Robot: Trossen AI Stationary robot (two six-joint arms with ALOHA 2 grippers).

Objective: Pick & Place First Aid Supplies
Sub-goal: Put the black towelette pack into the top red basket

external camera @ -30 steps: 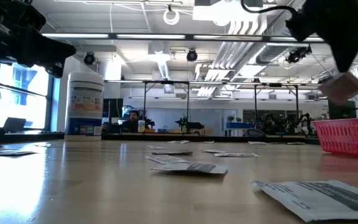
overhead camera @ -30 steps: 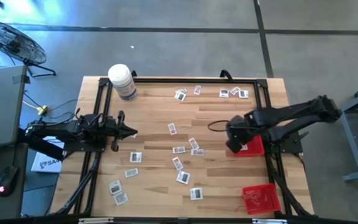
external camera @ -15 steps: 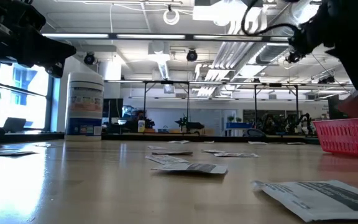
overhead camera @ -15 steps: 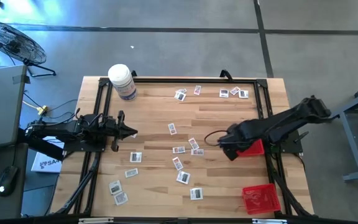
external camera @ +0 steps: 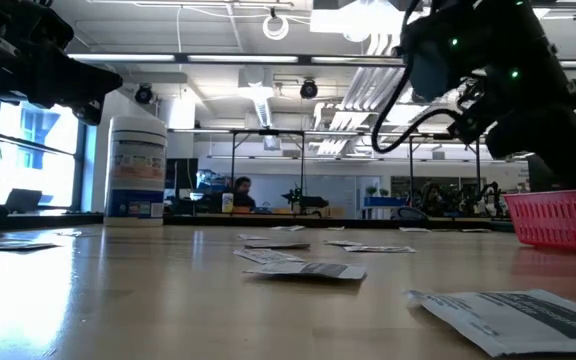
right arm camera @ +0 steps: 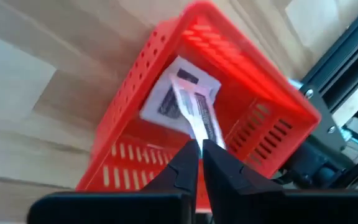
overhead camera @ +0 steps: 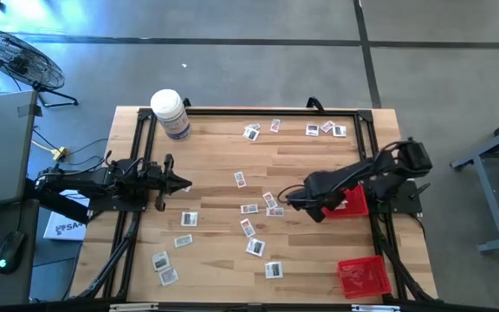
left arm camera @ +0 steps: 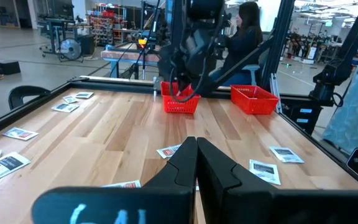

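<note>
A wooden table carries scattered packets, two red baskets and a bottle.
</note>
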